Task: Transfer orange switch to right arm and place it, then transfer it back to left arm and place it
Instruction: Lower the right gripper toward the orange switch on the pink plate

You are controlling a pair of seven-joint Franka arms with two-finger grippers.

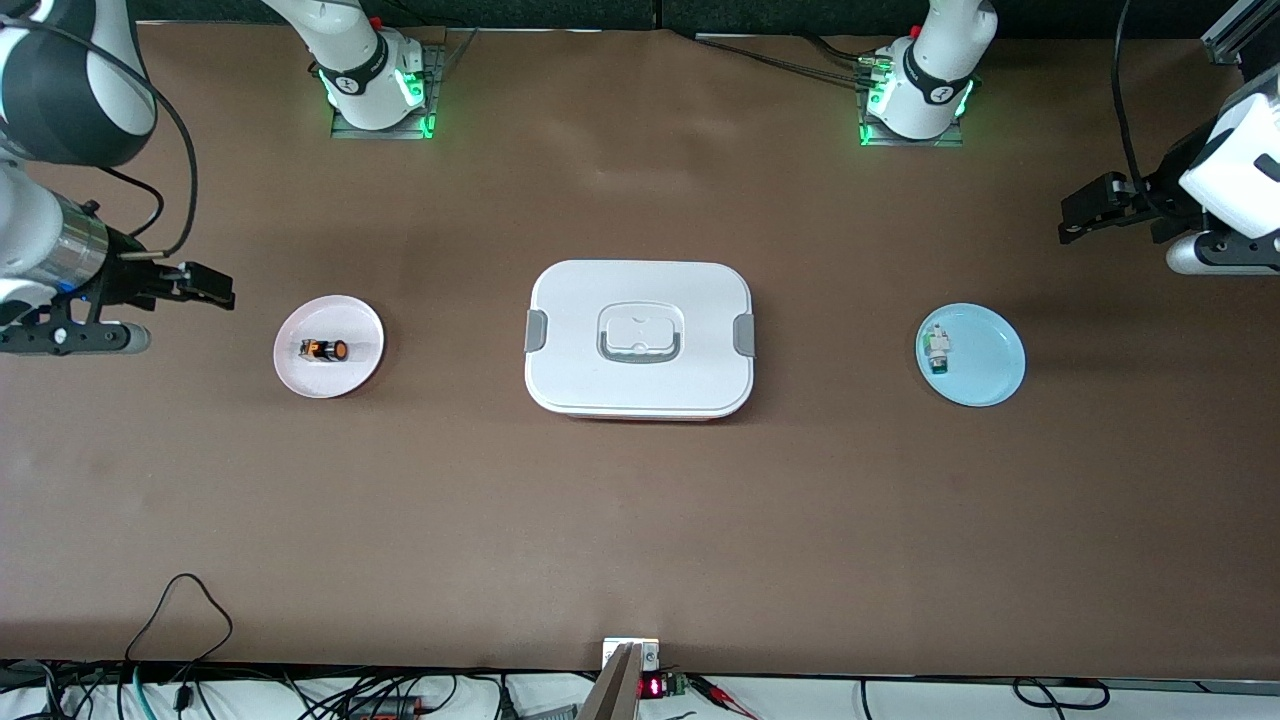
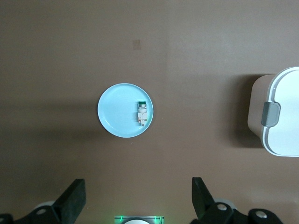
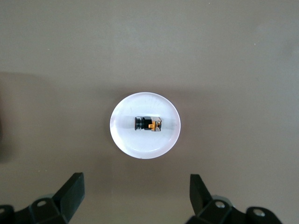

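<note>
The brown desk (image 1: 640,520) carries everything, and the largest thing on it is the white box (image 1: 640,338), lid on with grey side clasps and a grey recessed handle, sitting in the middle between two small plates. Its edge also shows in the left wrist view (image 2: 280,112).

Toward the left arm's end of the desk lies the pale blue plate (image 1: 972,355), well apart from the box; a small white-and-green part (image 1: 937,351) lies on it, close to the rim nearest the box. Toward the right arm's end lies the pink plate (image 1: 329,346), about as far from the box as the blue plate.

The left pincer (image 1: 1075,225) hangs over bare desk at the left arm's end, its fingers (image 2: 72,198) spread wide and holding nothing. The right pincer (image 1: 215,288) hangs over bare desk at the right arm's end, beside the pink plate; its fingers (image 3: 70,193) stand equally wide apart and empty.

The orange switch (image 1: 324,350) lies on its side in the middle of the pink plate, its black end and orange end both showing in the right wrist view (image 3: 148,124), touched by neither pincer
</note>
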